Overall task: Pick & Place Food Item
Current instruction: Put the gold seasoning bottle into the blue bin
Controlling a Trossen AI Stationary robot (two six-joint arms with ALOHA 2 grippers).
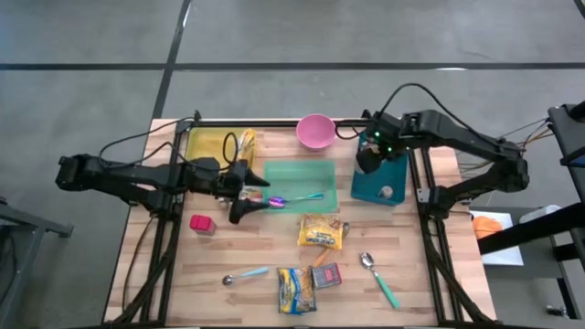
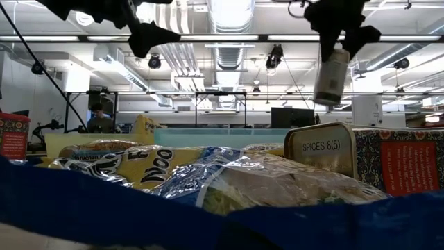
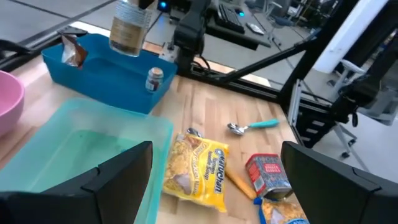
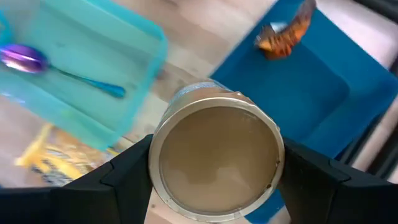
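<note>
Right hand (image 4: 214, 163) clamped on a spice jar (image 4: 216, 155), fingers pressing its two sides, jar hanging upright below the wrist. In the high view this hand (image 1: 369, 157) sits over the far edge of the blue bin (image 1: 381, 181) on the right of the tabletop (image 1: 174, 265); the low view shows the jar (image 2: 331, 75) well above the surface, not yet lowered.

Bin contents so far: a small spice jar (image 3: 154, 79) and an orange-brown wrapper (image 4: 285, 32) at one end. Judgement: transport step nearly done, release into the bin still to come.

Left hand (image 1: 239, 195) spread wide and empty, hovering at the left edge of the green tray (image 1: 300, 185), which holds one purple-headed spoon (image 1: 291, 200).

Still loose on the tabletop, nearest first: noodle packet (image 1: 296, 290), red spice tin (image 1: 326, 275), silver scoop (image 1: 245, 274), green-handled spoon (image 1: 379, 279), yellow noodle packet (image 1: 322, 232), small red box (image 1: 201, 224). Farther back: yellow bin (image 1: 208, 144) with a packet in it, and a pink bowl (image 1: 315, 132).

Judgement: several food items left to sort; task at an early-to-middle stage.
</note>
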